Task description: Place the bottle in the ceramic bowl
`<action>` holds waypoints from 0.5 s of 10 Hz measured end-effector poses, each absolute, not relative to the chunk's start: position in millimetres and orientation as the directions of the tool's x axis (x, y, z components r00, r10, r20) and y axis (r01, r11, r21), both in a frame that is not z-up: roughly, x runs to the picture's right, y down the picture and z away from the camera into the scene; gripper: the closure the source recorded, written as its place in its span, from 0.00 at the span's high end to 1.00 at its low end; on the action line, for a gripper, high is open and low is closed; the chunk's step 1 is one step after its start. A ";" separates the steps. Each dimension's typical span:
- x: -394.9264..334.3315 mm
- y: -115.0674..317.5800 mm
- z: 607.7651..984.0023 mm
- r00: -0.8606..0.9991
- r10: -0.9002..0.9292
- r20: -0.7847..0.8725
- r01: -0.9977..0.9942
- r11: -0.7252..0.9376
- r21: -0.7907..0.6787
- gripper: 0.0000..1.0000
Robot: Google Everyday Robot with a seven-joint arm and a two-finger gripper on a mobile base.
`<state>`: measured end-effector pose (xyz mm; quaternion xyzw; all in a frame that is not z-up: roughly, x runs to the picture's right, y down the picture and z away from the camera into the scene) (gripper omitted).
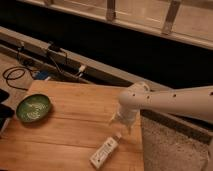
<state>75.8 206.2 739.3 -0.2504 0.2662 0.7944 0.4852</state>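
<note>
The bottle [105,152] lies on its side on the wooden table [70,131] near the front edge, white cap pointing up and to the right. The ceramic bowl [33,108], green with a pale pattern inside, sits at the table's left end with nothing in it. My white arm reaches in from the right. Its gripper [121,122] hangs just above and slightly right of the bottle's cap, open and holding nothing. It is far to the right of the bowl.
A grey speckled floor shows along the table's right side under the arm. Cables and plugs [30,75] lie on the floor behind the table's left end. A dark object [4,112] sits at the left edge beside the bowl.
</note>
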 end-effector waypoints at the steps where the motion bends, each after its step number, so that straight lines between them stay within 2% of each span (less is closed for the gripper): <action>1: 66.6 216.9 744.2 -0.392 0.622 -0.678 -0.909 -0.376 0.181 0.65; 5: 44.8 244.0 750.7 -0.351 0.565 -0.747 -0.924 -0.340 0.176 0.65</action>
